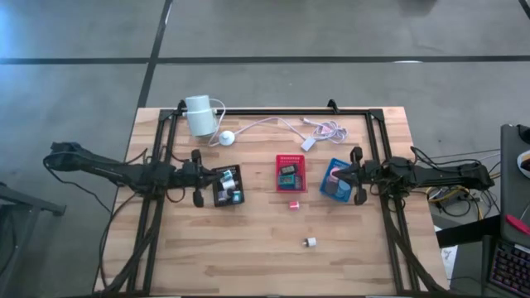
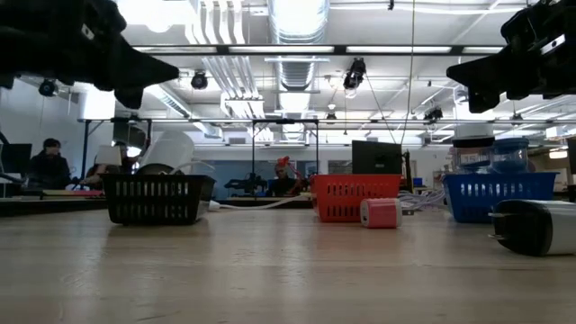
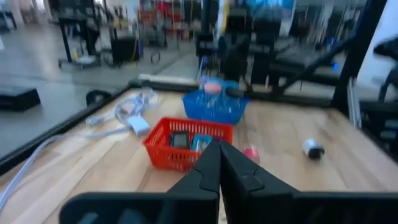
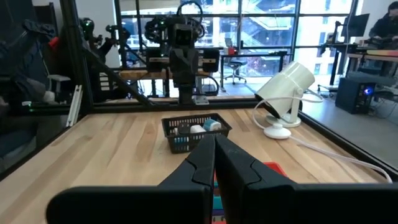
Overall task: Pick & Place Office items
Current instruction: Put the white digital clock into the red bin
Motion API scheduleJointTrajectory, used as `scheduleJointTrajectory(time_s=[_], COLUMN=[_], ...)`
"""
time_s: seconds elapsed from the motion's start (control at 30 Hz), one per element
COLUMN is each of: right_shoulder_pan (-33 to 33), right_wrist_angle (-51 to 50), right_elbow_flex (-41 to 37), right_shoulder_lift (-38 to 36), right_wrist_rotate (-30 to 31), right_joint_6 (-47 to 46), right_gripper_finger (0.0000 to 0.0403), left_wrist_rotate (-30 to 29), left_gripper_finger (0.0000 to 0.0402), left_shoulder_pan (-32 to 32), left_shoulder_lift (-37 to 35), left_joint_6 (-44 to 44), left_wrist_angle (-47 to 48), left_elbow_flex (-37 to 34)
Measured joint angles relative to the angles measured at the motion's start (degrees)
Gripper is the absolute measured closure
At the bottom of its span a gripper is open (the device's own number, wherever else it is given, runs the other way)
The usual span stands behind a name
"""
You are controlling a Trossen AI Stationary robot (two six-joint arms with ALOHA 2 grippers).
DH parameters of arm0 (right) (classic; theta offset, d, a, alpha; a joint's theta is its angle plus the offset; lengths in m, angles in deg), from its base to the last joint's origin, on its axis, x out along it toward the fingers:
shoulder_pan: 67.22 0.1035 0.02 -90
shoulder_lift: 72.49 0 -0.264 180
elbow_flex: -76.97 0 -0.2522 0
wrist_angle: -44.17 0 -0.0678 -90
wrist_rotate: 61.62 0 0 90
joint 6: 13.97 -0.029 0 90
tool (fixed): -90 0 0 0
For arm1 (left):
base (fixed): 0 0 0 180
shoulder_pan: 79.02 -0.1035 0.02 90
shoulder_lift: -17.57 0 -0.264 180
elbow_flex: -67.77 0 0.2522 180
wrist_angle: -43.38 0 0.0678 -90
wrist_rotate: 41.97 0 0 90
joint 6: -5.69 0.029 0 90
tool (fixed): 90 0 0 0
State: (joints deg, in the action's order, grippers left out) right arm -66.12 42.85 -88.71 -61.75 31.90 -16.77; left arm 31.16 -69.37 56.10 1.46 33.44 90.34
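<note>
Hovering empty with fingers pressed together, left gripper (image 3: 219,163) over the black tray (image 1: 227,185) and right gripper (image 4: 215,155) over the blue tray (image 1: 336,180), likely between picks, leaving pink block (image 1: 293,204) and white piece (image 1: 310,242) waiting loose on the table (image 1: 248,257).

Open desk (image 1: 248,257) lay in front of 3 trays; only a pink block (image 1: 293,204) and a white piece (image 1: 310,242) stood there.
</note>
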Motion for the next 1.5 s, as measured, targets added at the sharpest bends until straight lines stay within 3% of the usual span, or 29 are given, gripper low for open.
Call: scheduleJointTrajectory(time_s=[0.1,0.5,0.73,1.5], right_shoulder_pan=[0.0,0.0,0.0,0.0], right_wrist_angle=[0.0,0.0,0.1,1.1], right_elbow_flex=[0.0,0.0,0.0,0.0], right_shoulder_lift=[0.0,0.0,0.0,3.4], right_wrist_rotate=[0.1,1.2,1.2,0.8], right_joint_6=[0.0,0.2,0.4,-4.1], right_gripper_finger=[0.0394,0.0394,0.0394,0.0394], left_wrist_rotate=[0.0,0.0,2.5,2.4], left_gripper_finger=[0.0397,0.0398,0.0397,0.0393], left_shoulder_pan=[0.0,0.0,0.0,0.0], left_shoulder_lift=[-0.8,-1.4,-1.1,-1.0], left_joint_6=[0.2,0.9,0.9,0.9], left_wrist_angle=[-5.2,-8.4,-6.7,-6.7], left_elbow_flex=[-3.3,-8.5,-8.5,-8.5])
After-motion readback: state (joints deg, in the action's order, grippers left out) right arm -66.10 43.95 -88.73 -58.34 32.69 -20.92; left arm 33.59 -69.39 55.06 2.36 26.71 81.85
